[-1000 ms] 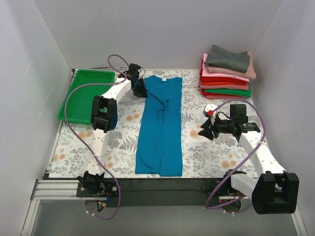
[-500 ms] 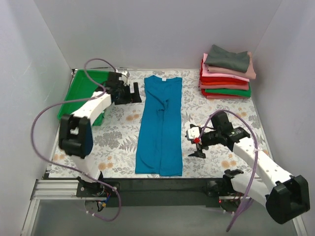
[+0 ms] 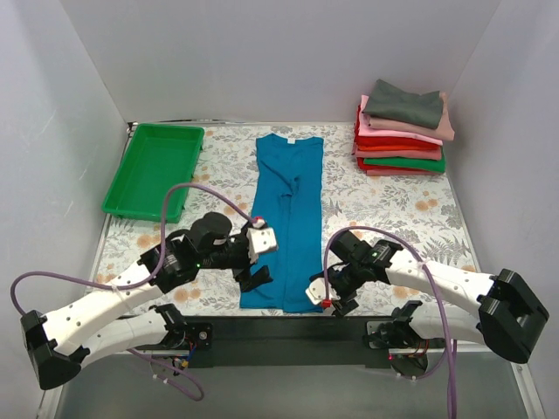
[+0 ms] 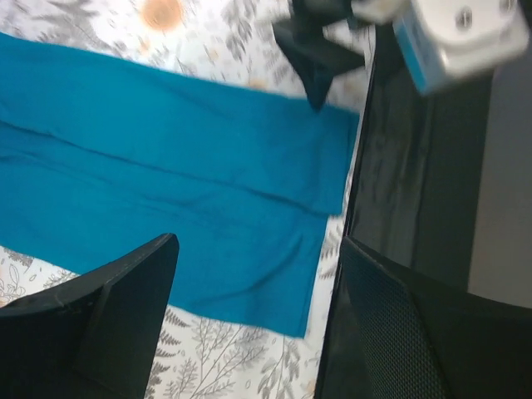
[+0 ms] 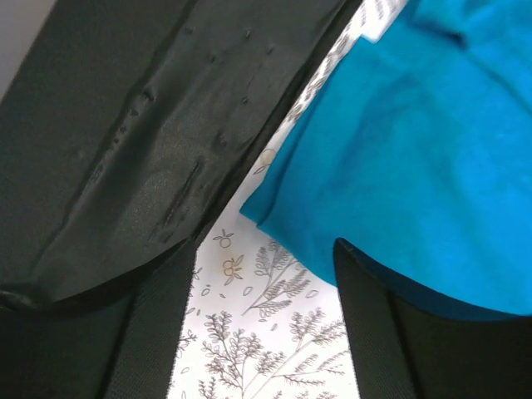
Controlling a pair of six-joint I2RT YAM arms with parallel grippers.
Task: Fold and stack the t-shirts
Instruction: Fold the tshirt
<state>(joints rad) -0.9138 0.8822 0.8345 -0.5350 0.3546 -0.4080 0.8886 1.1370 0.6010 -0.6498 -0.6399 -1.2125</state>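
A teal-blue t-shirt [image 3: 286, 218] lies folded into a long narrow strip down the middle of the table, neck at the back and hem at the near edge. My left gripper [image 3: 254, 267] hovers open at the hem's left corner, and the teal cloth [image 4: 166, 166] lies below its spread fingers [image 4: 100, 324]. My right gripper [image 3: 331, 293] is open at the hem's right corner. The shirt's corner [image 5: 416, 150] sits just ahead of its fingers [image 5: 432, 332], which hold nothing. Several folded t-shirts [image 3: 402, 131] in grey, pink, red and green are stacked at the back right.
A green plastic tray [image 3: 153, 170] stands at the back left. The table's black front edge [image 5: 141, 125] runs right beside both grippers. White walls close in the left, back and right sides. A floral cloth [image 3: 384, 209] covers the tabletop.
Both arms have swung from the back and middle of the table down to the near edge, one to each corner of the teal shirt's hem. Both sets of jaws have opened wider.
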